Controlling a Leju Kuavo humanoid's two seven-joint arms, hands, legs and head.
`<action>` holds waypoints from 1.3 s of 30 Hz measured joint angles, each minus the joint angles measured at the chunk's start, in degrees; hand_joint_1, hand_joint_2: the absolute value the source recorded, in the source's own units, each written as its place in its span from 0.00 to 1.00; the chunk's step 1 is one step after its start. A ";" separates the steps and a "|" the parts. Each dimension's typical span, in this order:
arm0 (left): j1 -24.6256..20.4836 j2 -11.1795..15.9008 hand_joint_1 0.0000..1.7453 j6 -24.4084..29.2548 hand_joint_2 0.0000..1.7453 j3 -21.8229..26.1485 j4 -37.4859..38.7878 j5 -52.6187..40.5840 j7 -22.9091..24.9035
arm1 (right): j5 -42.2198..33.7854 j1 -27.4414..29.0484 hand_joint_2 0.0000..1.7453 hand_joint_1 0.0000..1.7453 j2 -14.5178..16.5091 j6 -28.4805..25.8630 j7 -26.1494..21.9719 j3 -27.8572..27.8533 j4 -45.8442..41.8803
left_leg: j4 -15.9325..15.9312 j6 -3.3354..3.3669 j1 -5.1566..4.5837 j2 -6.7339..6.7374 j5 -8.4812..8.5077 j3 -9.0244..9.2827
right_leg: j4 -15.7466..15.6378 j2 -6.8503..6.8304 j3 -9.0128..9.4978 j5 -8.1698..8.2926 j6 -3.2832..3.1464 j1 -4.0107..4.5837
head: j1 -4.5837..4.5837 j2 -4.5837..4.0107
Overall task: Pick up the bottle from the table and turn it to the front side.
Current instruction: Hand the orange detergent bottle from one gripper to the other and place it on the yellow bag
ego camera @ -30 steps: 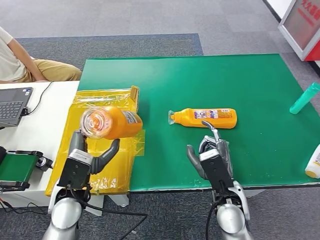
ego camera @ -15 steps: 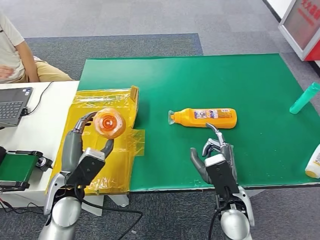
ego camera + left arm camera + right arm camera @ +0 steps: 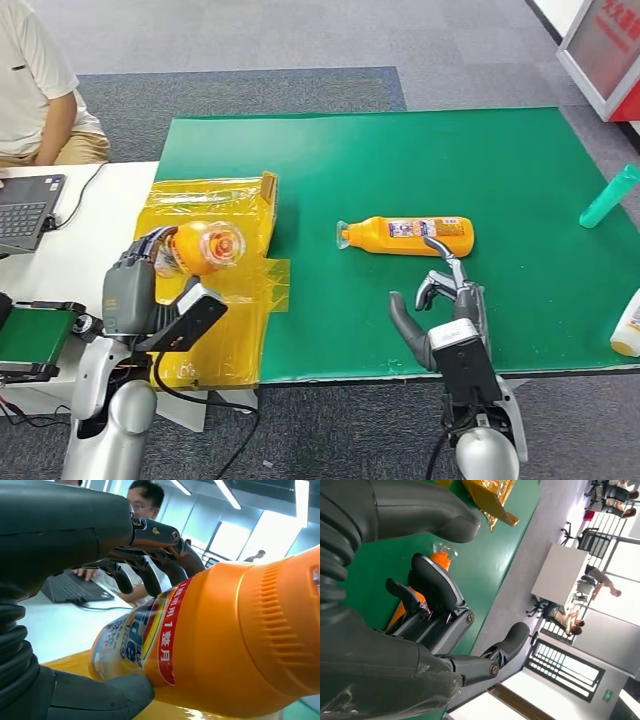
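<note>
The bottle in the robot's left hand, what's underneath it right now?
Under the held bottle lies the yellow bag, spread over the table edge. What's under the bag is covered.

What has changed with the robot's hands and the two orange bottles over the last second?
The left hand has kept its grip on the orange bottle and turned it: its clear cap, which faced left, now points right, and the bottle sits lower over the yellow bag. The right hand has drifted slightly right, empty. The second bottle has stayed lying on the green table.
</note>
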 joint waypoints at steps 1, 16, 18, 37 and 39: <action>-0.10 0.01 1.00 -0.10 1.00 0.24 0.56 -1.61 0.48 | -0.10 0.07 1.00 1.00 0.03 0.24 -0.10 -0.05 -0.26 | 0.00 0.00 0.00 0.00 0.00 0.00 | 0.00 0.00 0.00 0.00 0.00 0.00 | 0.00 0.00; -1.71 4.66 1.00 0.34 1.00 -1.04 9.69 -18.38 12.60 | -1.87 0.86 1.00 1.00 0.36 1.52 -2.61 -1.77 -4.42 | 0.00 -0.01 0.00 0.00 0.00 -0.01 | 0.00 0.01 -0.03 -0.01 -0.01 0.01 | -0.01 0.00; -2.11 6.21 1.00 0.21 1.00 -2.84 10.36 -18.38 14.53 | -1.92 0.96 1.00 1.00 0.44 1.61 -2.90 -2.10 -5.22 | 0.00 -0.01 0.00 0.00 0.00 -0.01 | 0.00 0.01 -0.03 -0.01 -0.01 0.01 | -0.01 0.00; -1.97 8.68 0.00 1.37 1.00 -8.72 13.79 -18.39 11.89 | -1.26 3.27 1.00 1.00 0.48 2.34 -4.72 -3.76 -10.58 | 0.00 0.00 0.00 0.00 -0.01 -0.01 | 0.00 0.01 0.00 -0.01 -0.01 0.00 | 0.00 -0.01; -1.37 8.01 0.00 1.37 1.00 -7.85 13.38 -18.39 10.89 | -1.22 3.37 1.00 1.00 0.49 2.39 -4.73 -3.86 -10.58 | 0.00 0.01 0.00 0.00 -0.01 -0.01 | 0.00 0.01 0.00 -0.01 -0.01 0.00 | -0.01 -0.01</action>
